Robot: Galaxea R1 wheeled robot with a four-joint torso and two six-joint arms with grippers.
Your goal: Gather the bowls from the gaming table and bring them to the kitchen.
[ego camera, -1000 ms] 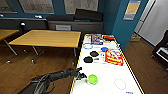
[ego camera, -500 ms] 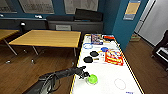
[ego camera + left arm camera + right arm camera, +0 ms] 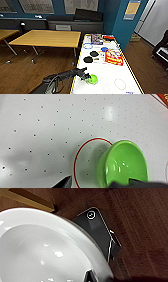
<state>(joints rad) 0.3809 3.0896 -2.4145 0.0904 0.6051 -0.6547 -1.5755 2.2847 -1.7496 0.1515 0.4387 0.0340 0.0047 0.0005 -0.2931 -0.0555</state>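
On the near part of the long glossy white gaming table point(image 3: 125, 72) stands a lime green bowl point(image 3: 93, 79). My left gripper point(image 3: 84, 75) reaches it from the table's left edge. In the left wrist view the green bowl point(image 3: 125, 165) sits beside a red printed ring point(image 3: 82, 156); the gripper point(image 3: 100, 184) is open, one dark fingertip point(image 3: 63, 182) outside the bowl and the other over its rim. Two black bowls point(image 3: 94, 53) point(image 3: 88, 59) and a blue bowl point(image 3: 104, 49) lie farther along the table. A white bowl point(image 3: 37, 253) hangs over the wooden floor at my right gripper.
A red-and-yellow game box point(image 3: 113, 57), a purple box point(image 3: 96, 38) and a blue ring point(image 3: 88, 46) also lie on the white table. A wooden table point(image 3: 47, 38) stands to the left. A blue wall corner point(image 3: 120, 25) is at the table's far right.
My left gripper has moved in closer to the lime green bowl. The bowls and boxes on the table have stayed put.
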